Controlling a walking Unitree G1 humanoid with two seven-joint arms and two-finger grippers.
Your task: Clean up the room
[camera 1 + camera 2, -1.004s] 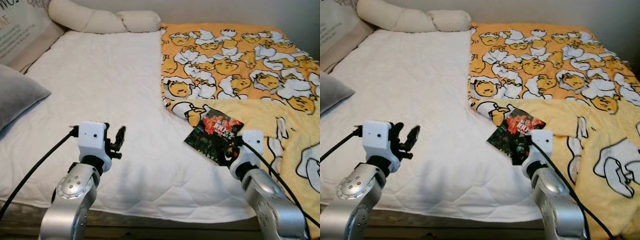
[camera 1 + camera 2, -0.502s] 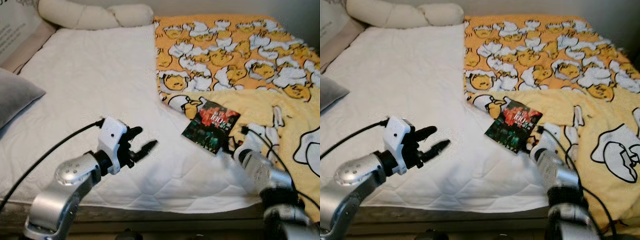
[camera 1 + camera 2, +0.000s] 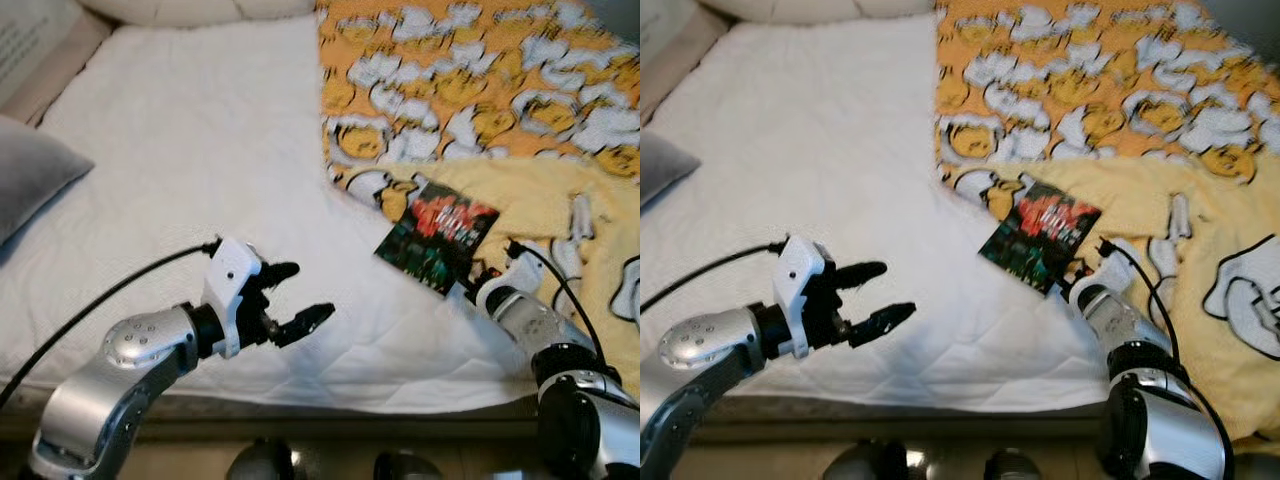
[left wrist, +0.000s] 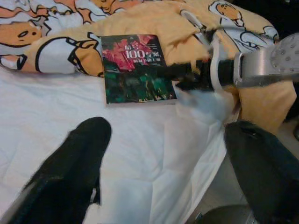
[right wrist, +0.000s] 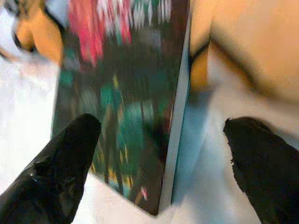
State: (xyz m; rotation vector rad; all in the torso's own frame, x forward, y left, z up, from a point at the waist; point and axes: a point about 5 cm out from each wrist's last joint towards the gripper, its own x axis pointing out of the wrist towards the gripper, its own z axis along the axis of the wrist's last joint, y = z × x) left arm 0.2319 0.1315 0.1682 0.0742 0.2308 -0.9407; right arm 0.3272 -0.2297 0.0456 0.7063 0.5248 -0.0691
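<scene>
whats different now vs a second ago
The left gripper has swung from pointing upward to reaching right across the white sheet, fingers open. The right gripper has lowered to the book's near corner, open, straddling its edge. The book and yellow blanket lie where they did.

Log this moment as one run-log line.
right gripper: open, at book edge | left gripper: open, over bed

The bed [image 3: 200, 150] was viewed from above by both head eyes, facing forward and down; the book [image 4: 135, 67] was seen from farther off by the left wrist view, and very closely [image 5: 126, 107] by the right.
</scene>
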